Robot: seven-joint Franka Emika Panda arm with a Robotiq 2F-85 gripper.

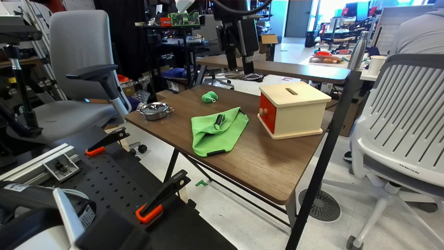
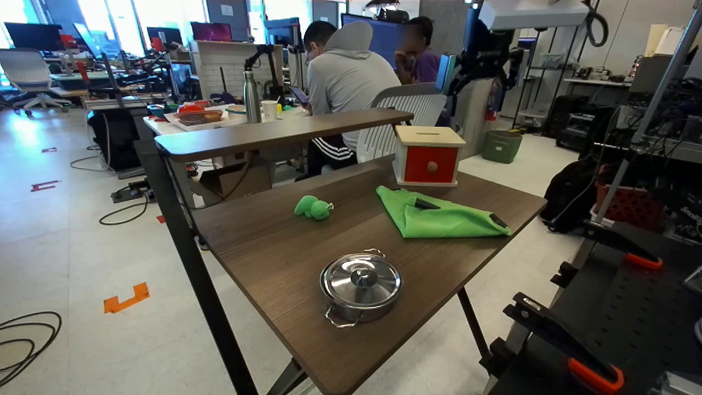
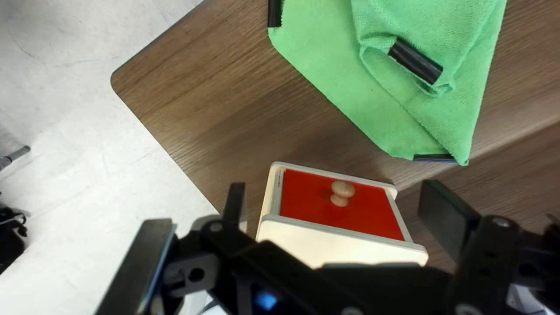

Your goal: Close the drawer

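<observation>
A small pale wooden box (image 1: pixel 300 121) with a slotted lid stands on the brown table. It also shows in an exterior view (image 2: pixel 439 137) and in the wrist view (image 3: pixel 315 245). Its red drawer front (image 1: pixel 270 123) carries a round wooden knob (image 1: pixel 263 111). The drawer front looks flush with the box, in an exterior view (image 2: pixel 417 159) and in the wrist view (image 3: pixel 306 197). My gripper (image 1: pixel 240 66) hangs well above the table, apart from the box. In the wrist view its jaws (image 3: pixel 334 192) are wide apart with nothing between them; the box lies below.
A green cloth (image 1: pixel 216 133) with black clips lies in front of the drawer. A green plush toy (image 1: pixel 210 97) and a lidded steel pot (image 1: pixel 155 110) stand farther along the table. A raised shelf (image 1: pixel 277 67) runs along the table's far side; a chair (image 1: pixel 399 128) stands beside it.
</observation>
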